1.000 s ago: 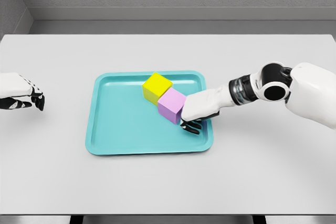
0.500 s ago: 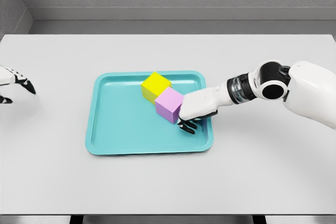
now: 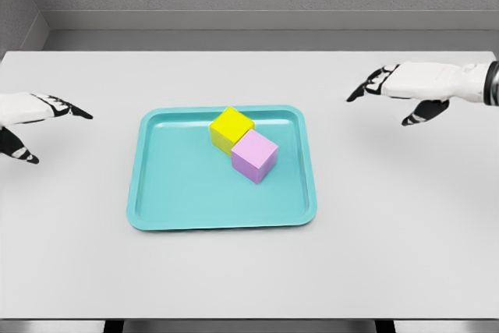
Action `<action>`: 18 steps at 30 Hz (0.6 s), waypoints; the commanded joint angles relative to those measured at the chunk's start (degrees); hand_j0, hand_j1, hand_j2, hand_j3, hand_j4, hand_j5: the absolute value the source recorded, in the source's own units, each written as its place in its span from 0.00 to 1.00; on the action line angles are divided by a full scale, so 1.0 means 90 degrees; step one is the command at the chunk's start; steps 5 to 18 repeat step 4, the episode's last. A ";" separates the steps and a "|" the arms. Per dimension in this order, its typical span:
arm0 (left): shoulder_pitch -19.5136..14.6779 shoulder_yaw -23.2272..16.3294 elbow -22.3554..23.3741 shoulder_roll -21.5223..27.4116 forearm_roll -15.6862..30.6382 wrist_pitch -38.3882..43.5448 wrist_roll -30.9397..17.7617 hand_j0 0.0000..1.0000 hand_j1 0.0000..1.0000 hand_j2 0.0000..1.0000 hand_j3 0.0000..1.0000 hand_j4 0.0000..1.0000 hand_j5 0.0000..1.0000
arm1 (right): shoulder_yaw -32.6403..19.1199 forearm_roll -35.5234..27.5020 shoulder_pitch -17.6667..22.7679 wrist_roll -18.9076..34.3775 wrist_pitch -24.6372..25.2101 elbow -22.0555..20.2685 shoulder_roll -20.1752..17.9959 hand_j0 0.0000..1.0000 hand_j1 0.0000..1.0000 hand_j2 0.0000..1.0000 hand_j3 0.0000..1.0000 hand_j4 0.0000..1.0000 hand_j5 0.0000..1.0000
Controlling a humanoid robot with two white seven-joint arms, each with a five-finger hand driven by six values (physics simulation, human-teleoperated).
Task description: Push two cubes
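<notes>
Both hands are held above the white table (image 3: 405, 239), well apart from the work. At the picture's right edge the right hand (image 3: 405, 87) is seen with its fingers spread and relaxed, and nothing is gripped by it. At the left edge the left hand (image 3: 35, 115) is likewise open, with its fingers extended and empty.

Down and to the left of the right hand, and well to the right of the left hand, the teal tray (image 3: 156, 200) is seen, and both cubes are carried inside it. The yellow cube (image 3: 231, 129) is placed nearer the tray's far rim; the pink cube (image 3: 255, 155) is set just in front and to the right of it, and the two are touching at adjoining faces.

Since neither cube is contacted by a hand and the pair is pressed together, the push is judged to be finished or nearly so. Which position was intended cannot be told, so whether a further shove is owed is left open.
</notes>
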 commanded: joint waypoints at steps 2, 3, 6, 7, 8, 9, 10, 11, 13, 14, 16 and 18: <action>0.0000 0.0010 -0.0186 -0.0211 0.0015 0.0016 -0.0009 1.00 1.00 1.00 1.00 1.00 1.00 | 0.0094 -0.0034 0.0010 -0.0004 0.0018 0.0094 -0.0060 1.00 1.00 1.00 1.00 1.00 1.00; 0.0000 0.0000 -0.0059 -0.0240 0.0024 0.0016 0.0001 1.00 1.00 1.00 1.00 1.00 1.00 | 0.0094 -0.0034 0.0010 -0.0004 0.0018 0.0094 -0.0070 1.00 1.00 1.00 1.00 1.00 1.00; 0.0000 0.0010 -0.0049 -0.0250 0.0024 0.0016 0.0011 1.00 1.00 1.00 1.00 1.00 1.00 | 0.0094 -0.0034 0.0010 -0.0004 0.0018 0.0094 -0.0080 1.00 1.00 1.00 1.00 1.00 1.00; 0.0000 0.0010 -0.0049 -0.0250 0.0024 0.0016 0.0011 1.00 1.00 1.00 1.00 1.00 1.00 | 0.0094 -0.0034 0.0010 -0.0004 0.0018 0.0094 -0.0080 1.00 1.00 1.00 1.00 1.00 1.00; 0.0000 0.0010 -0.0049 -0.0250 0.0024 0.0016 0.0011 1.00 1.00 1.00 1.00 1.00 1.00 | 0.0094 -0.0034 0.0010 -0.0004 0.0018 0.0094 -0.0080 1.00 1.00 1.00 1.00 1.00 1.00; 0.0000 0.0010 -0.0049 -0.0250 0.0024 0.0016 0.0011 1.00 1.00 1.00 1.00 1.00 1.00 | 0.0094 -0.0034 0.0010 -0.0004 0.0018 0.0094 -0.0080 1.00 1.00 1.00 1.00 1.00 1.00; 0.0000 0.0010 -0.0049 -0.0250 0.0024 0.0016 0.0011 1.00 1.00 1.00 1.00 1.00 1.00 | 0.0094 -0.0034 0.0010 -0.0004 0.0018 0.0094 -0.0080 1.00 1.00 1.00 1.00 1.00 1.00; 0.0000 0.0010 -0.0049 -0.0250 0.0024 0.0016 0.0011 1.00 1.00 1.00 1.00 1.00 1.00 | 0.0094 -0.0034 0.0010 -0.0004 0.0018 0.0094 -0.0080 1.00 1.00 1.00 1.00 1.00 1.00; 0.0000 0.0010 -0.0049 -0.0250 0.0024 0.0016 0.0011 1.00 1.00 1.00 1.00 1.00 1.00 | 0.0094 -0.0034 0.0010 -0.0004 0.0018 0.0094 -0.0080 1.00 1.00 1.00 1.00 1.00 1.00; 0.0000 0.0010 -0.0049 -0.0250 0.0024 0.0016 0.0011 1.00 1.00 1.00 1.00 1.00 1.00 | 0.0094 -0.0034 0.0010 -0.0004 0.0018 0.0094 -0.0080 1.00 1.00 1.00 1.00 1.00 1.00; 0.0000 0.0010 -0.0049 -0.0250 0.0024 0.0016 0.0011 1.00 1.00 1.00 1.00 1.00 1.00 | 0.0094 -0.0034 0.0010 -0.0004 0.0018 0.0094 -0.0080 1.00 1.00 1.00 1.00 1.00 1.00; 0.0000 0.0010 -0.0049 -0.0250 0.0024 0.0016 0.0011 1.00 1.00 1.00 1.00 1.00 1.00 | 0.0094 -0.0034 0.0010 -0.0004 0.0018 0.0094 -0.0080 1.00 1.00 1.00 1.00 1.00 1.00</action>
